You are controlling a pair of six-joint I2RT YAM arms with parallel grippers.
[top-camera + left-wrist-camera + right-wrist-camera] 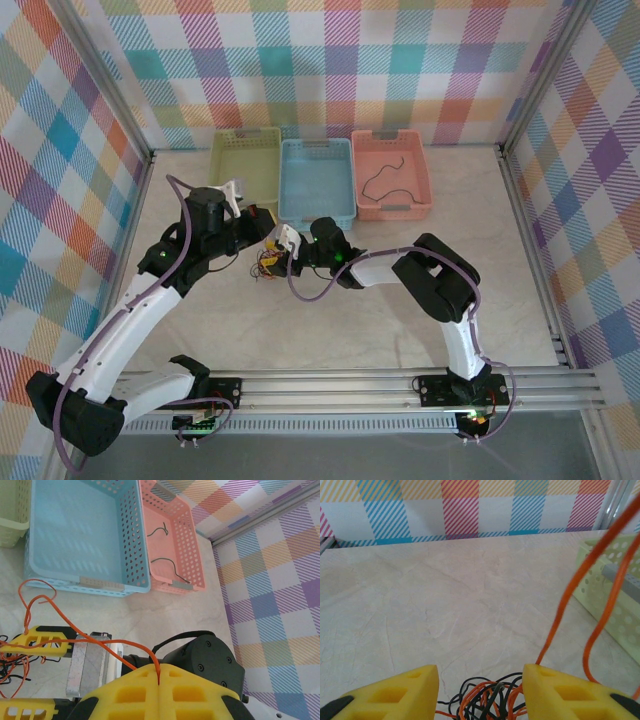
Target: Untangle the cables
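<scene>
I am seeing the left gripper (158,667) clamping shut on an orange cable (158,675); its yellow fingers (125,695) are pressing together with no gap, and the cable is coming up out of the seam between them; from there it is running leftward in a loose loop over the table (165,615), just short of the blue basket (87,582).

The right gripper (480,669) is standing partly open; its fingers (560,690) are sitting apart on either side of the tangle (487,700), a knot of orange and black cables lying on the table between them; I cannot tell whether the pads are touching the knot, though one orange strand is meeting the inner edge of one finger; two more orange strands are climbing away toward the green basket (615,605).

From above, the tangle (268,265) is lying in front of the baskets, below where the two grippers are meeting; one dark cable (385,172) is lying apart in the pink basket (420,185), curled on its floor.
</scene>
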